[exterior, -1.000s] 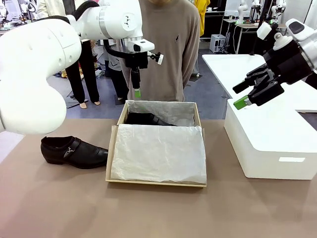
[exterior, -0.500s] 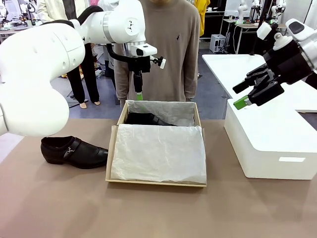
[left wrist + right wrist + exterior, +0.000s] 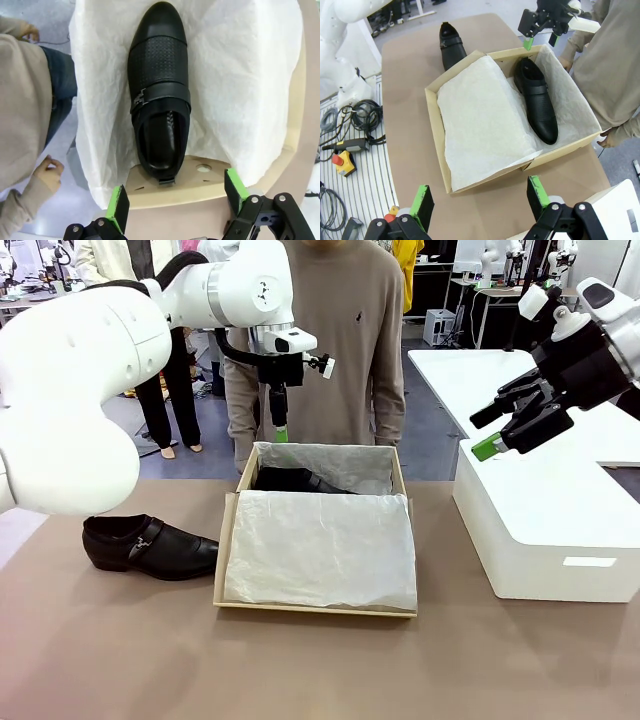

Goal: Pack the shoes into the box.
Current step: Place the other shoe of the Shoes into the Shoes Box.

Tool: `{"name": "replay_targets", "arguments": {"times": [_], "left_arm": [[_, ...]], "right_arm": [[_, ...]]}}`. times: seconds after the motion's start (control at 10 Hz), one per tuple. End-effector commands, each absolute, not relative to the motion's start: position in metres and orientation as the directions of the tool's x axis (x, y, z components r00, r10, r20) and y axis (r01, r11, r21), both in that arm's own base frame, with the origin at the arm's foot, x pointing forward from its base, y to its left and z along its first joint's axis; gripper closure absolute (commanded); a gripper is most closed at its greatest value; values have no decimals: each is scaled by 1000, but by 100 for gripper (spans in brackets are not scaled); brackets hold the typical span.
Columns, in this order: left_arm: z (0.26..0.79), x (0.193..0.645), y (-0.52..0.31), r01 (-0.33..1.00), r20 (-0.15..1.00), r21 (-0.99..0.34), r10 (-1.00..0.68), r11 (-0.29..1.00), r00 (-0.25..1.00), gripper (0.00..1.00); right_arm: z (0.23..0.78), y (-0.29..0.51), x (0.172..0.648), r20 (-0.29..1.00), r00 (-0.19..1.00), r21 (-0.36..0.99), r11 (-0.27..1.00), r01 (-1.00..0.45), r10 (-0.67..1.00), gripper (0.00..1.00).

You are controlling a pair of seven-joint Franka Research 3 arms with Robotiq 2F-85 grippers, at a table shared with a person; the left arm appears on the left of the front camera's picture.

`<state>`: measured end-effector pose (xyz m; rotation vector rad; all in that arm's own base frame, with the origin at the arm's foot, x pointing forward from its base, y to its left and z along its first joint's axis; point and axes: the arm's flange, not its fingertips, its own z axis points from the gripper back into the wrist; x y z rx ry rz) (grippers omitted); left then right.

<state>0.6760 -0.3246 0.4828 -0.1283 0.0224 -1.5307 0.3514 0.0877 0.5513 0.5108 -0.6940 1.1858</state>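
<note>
shoe [image 3: 160,95]: glossy black, buckled, in tissue-lined cardboard box [image 3: 224,560] | other shoe [image 3: 150,545] on brown table [image 3: 300,670] | left gripper [image 3: 175,187], right gripper [image 3: 478,189]: released, empty

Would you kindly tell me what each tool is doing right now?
Left tool: open, holding nothing.
Right tool: open, holding nothing.

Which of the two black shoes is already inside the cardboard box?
The shoe on the tissue paper at the far side of the box, nearest the person. The other shoe stands on the table, left of the box.
</note>
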Motion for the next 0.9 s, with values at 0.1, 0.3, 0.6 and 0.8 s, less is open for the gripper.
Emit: {"name": "replay_targets", "arguments": {"times": [0.1, 0.3, 0.6, 0.8], "left_arm": [[490, 663, -320, 994, 36, -106, -999, 14, 18, 0], [510, 638, -297, 988, -3, -157, -1000, -12, -13, 0], [531, 599, -257, 996, -24, -55, -997, 74, 72, 0], [532, 574, -230, 997, 2, 19, -997, 80, 80, 0]], "right_arm": [[551, 89, 354, 745, 186, -5, 284, -959, 641, 0], [551, 89, 354, 745, 186, -5, 284, -959, 641, 0], [551, 89, 354, 745, 186, -5, 284, -959, 641, 0], [551, 89, 354, 745, 186, -5, 284, -959, 641, 0]]}}
